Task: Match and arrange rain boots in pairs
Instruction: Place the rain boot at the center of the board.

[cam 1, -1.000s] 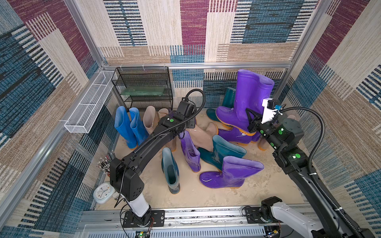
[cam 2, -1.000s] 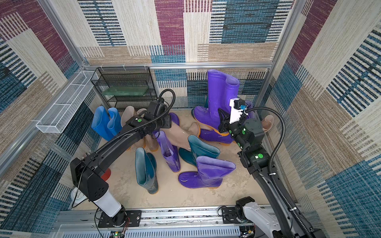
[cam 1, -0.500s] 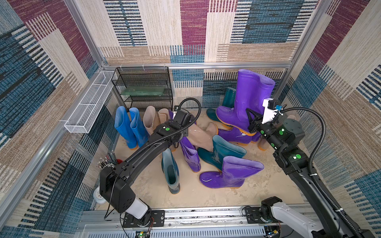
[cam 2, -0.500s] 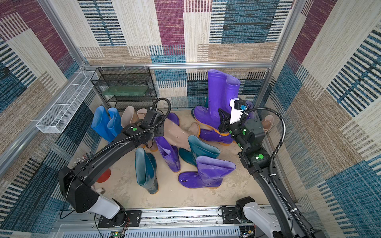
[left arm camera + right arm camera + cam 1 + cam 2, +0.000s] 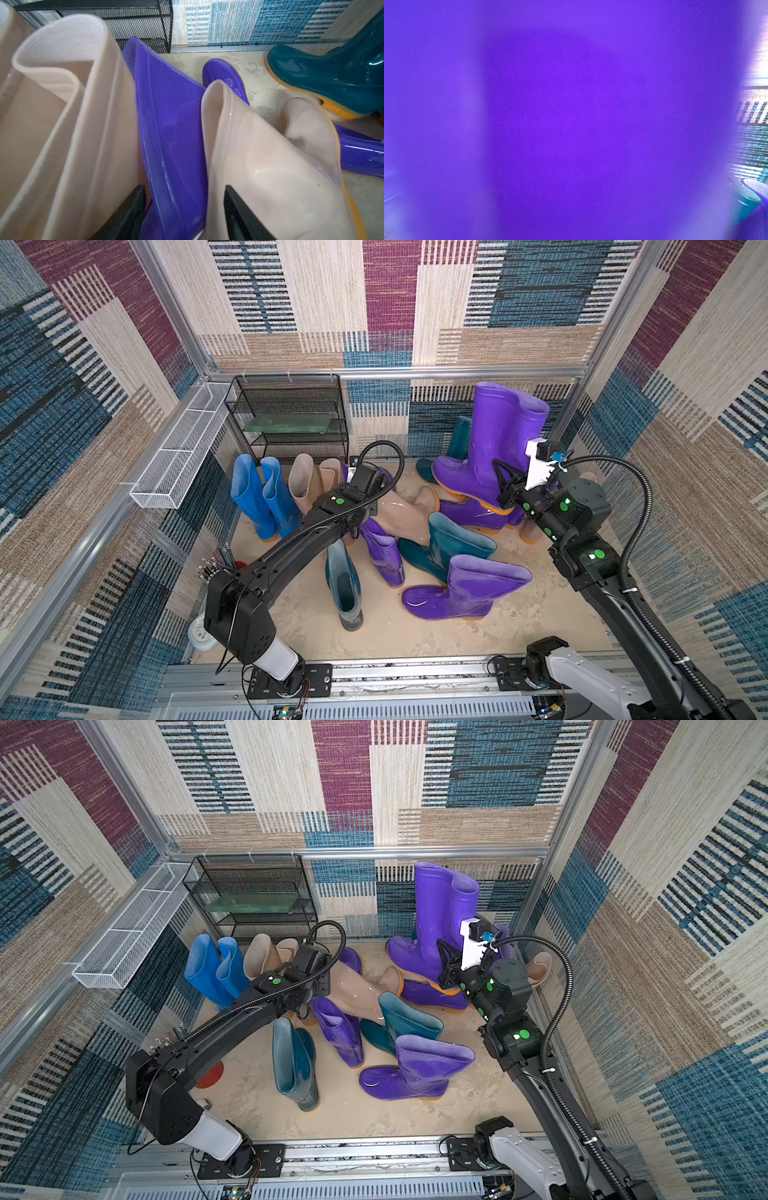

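Boots (image 5: 453,543): on floor (image 5: 415,639), in a mixed heap; blue pair (image 5: 266,497) upright by rack (image 5: 291,423).
Left gripper (image 5: 184,188): jaws partly apart astride purple boot (image 5: 166,116), fallen beige boot (image 5: 270,166) alongside; grip cannot be told.
Right gripper (image 5: 508,489): closed, close to tall purple boot (image 5: 494,435) at back right; whether it holds, cannot be told.

walls (image 5: 390,290): patchwork carpet | floor (image 5: 540,614): beige | back: black mesh rack (image 5: 286,406) | side: white wire basket (image 5: 174,464)
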Controlling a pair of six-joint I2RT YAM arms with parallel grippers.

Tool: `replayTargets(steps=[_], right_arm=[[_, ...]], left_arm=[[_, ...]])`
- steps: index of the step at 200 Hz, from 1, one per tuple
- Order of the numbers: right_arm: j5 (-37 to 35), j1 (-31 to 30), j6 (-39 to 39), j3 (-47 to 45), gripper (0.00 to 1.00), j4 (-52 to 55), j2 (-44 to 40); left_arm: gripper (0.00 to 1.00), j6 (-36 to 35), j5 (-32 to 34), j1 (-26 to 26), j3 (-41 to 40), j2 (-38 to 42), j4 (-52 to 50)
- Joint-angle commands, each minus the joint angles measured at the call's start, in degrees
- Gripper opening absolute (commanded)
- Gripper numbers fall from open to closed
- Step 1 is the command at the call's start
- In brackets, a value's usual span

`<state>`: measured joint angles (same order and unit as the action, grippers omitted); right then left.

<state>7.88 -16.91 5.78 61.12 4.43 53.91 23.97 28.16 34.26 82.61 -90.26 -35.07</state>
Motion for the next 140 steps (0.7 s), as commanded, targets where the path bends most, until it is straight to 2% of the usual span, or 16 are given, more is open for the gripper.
replayTargets(steps=[1, 19, 42, 58, 89, 117, 140], right_arm=[[-0.8, -0.1, 0.2, 0.5, 0.0, -5.3, -0.5], [-0.8, -0.1, 0.3, 0.5, 0.0, -5.3, -0.3], [-0.9, -0.1, 0.5, 0.5, 0.0, -5.1, -0.4], [-1.7, -0.1, 0.7, 0.3, 0.0, -4.9, -0.7], [-2.3, 0.0, 0.6, 0.2, 0.0, -4.8, -1.3], [-2.2, 0.3, 0.5, 0.3, 0.0, -4.5, -1.4], [-2.4, 0.7, 0.6, 0.1, 0.0, -4.8, -1.6]], left_arm=[[0.54, -0.3, -6.1, 0.2, -0.1, -0.1, 1.9], [0.44, -1.8, -8.3, 0.4, 1.3, -0.7, 2.6], [0.15, -3.7, -13.0, 0.8, 4.6, -2.9, 3.3], [0.0, -4.5, -15.4, 1.3, 7.9, -5.3, 2.8], [0.0, -5.6, -20.8, 3.7, 13.1, -9.7, 3.8], [0.0, -6.6, -20.2, 5.6, 16.6, -12.3, 2.8], [0.0, -7.0, -27.6, 6.4, 15.9, -13.2, 8.6]])
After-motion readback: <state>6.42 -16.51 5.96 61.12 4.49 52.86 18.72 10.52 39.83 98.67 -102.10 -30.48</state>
